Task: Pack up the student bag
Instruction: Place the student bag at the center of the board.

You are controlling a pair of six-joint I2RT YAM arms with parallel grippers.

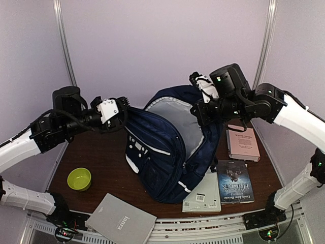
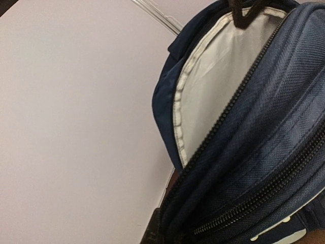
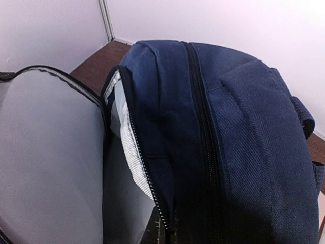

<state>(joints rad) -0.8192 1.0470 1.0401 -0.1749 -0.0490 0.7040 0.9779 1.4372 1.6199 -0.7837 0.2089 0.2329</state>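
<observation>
Top external view showed the table (image 1: pixel 106 162) with the big blue bag (image 1: pixel 167 152) in its middle, mouth open. Books (image 1: pixel 235 182) lay just beside it. The left gripper (image 1: pixel 123 113) and right gripper (image 1: pixel 199 109) each pinched its rim tight. The best way, I think, was to pull the sides apart gently and not let go.

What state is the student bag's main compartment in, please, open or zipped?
Open: the student bag gapes, grey lining showing between parted zip edges.

We see a green bowl (image 1: pixel 79 179) on the brown table's (image 1: pixel 109 162) left, a grey book (image 1: pixel 121 221) overhanging the near edge, and on the right a white booklet (image 1: pixel 202 199), a dark book (image 1: pixel 235 181) and a pink book (image 1: pixel 242 143).
</observation>
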